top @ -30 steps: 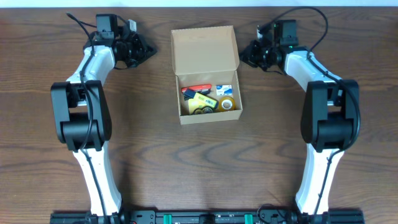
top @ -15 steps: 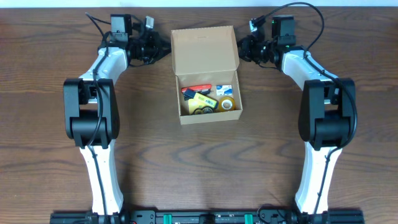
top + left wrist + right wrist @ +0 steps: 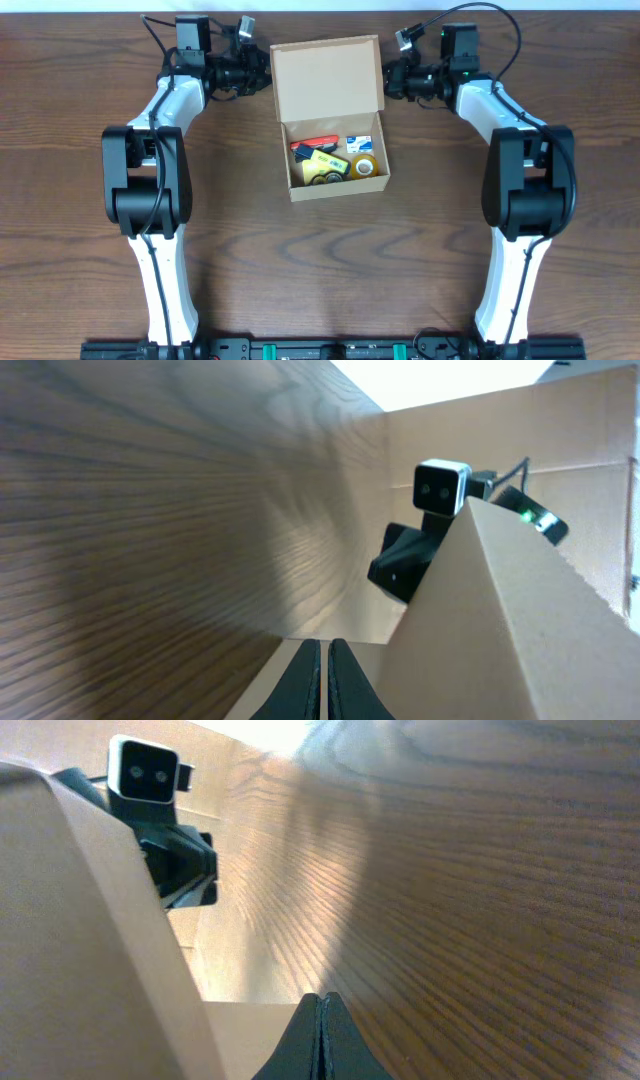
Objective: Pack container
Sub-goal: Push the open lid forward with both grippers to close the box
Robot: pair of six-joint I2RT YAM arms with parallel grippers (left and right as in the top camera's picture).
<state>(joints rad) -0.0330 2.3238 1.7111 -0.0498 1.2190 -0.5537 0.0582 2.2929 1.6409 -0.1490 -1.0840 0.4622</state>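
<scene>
The container (image 3: 336, 182) is a tan cardboard box at the table's middle, with its flap lid (image 3: 325, 78) open toward the far side. Inside lie small stationery items: a red one (image 3: 312, 142), yellow ones (image 3: 322, 160), a tape roll (image 3: 365, 166). My left gripper (image 3: 266, 72) is shut and sits against the lid's left edge. My right gripper (image 3: 384, 82) is shut at the lid's right edge. In the left wrist view the shut gripper (image 3: 325, 660) points along the lid (image 3: 500, 630). The right wrist view shows the shut gripper (image 3: 320, 1015) beside the lid (image 3: 80, 940).
Dark wooden table (image 3: 320, 270) all round the box. Each wrist view shows the other arm's camera head (image 3: 441, 486) (image 3: 146, 770) across the lid. Both arms' upper links (image 3: 140, 180) (image 3: 528, 180) stand to either side of the box.
My left gripper has swung right to the lid's left edge, and the right gripper has edged left to its right edge. The lid looks slightly raised.
</scene>
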